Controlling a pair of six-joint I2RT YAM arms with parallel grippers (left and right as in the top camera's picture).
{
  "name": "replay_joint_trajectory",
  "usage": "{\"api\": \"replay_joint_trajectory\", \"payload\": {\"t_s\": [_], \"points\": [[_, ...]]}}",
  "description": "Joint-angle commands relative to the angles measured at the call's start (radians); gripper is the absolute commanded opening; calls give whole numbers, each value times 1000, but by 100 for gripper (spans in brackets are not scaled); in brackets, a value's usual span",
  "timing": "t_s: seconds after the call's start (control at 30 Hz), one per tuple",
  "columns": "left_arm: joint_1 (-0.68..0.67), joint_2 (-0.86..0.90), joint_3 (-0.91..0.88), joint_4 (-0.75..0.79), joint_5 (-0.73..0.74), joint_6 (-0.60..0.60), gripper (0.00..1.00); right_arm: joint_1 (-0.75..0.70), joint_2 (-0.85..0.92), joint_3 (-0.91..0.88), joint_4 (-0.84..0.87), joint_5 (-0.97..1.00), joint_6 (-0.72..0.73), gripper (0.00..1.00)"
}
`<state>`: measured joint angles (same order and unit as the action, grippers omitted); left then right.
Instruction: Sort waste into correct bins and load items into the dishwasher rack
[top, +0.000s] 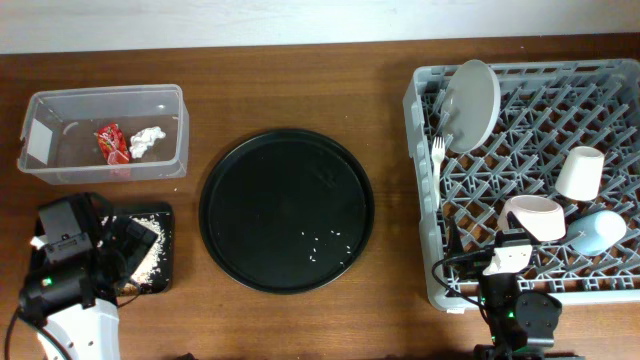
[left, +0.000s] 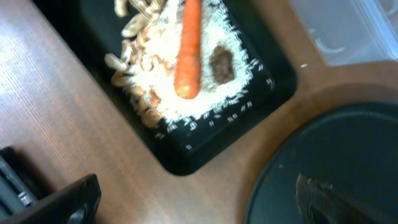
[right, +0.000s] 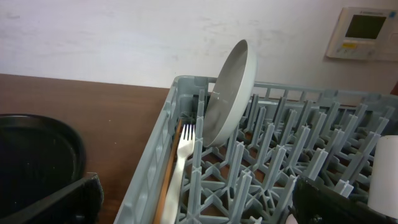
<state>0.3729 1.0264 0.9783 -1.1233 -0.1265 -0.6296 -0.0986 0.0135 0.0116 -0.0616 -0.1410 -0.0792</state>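
Overhead view: plate, fork, bowl, white cup and blue cup sit in the rack; wrapper and tissue in the clear tub; rice and carrot in the black tray; left end effector and right end effector spread wide, empty

Left arm black over a white link, green light, black cable; left claw black, angular.

Plate, fork, bowl, cups in rack; scraps in tray; wrapper, tissue in tub.
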Motion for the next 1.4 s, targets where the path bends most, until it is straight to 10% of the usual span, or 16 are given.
{"api": "replay_joint_trajectory", "payload": {"t_s": [0.0, 0.2, 0.47, 0.77, 1.37], "points": [[5, -6, 14, -23, -37, -3, 99, -6, -10, -6, -4, -6, 2, 99], [-93, -63, -71, 126, 8, 52, 99, -6, -10, -6, -4, -6, 2, 99], [-246, -340, -477, 742, 386, 409, 99, -6, -10, -6, -4, -6, 2, 99], [-278, -492, -871, 1130, 404, 422, 99, -6, -10, -6, -4, -6, 2, 99], [-484, -861, -970, 1059, 320, 601, 99, -6, -10, -6, -4, -6, 2, 99]]}}
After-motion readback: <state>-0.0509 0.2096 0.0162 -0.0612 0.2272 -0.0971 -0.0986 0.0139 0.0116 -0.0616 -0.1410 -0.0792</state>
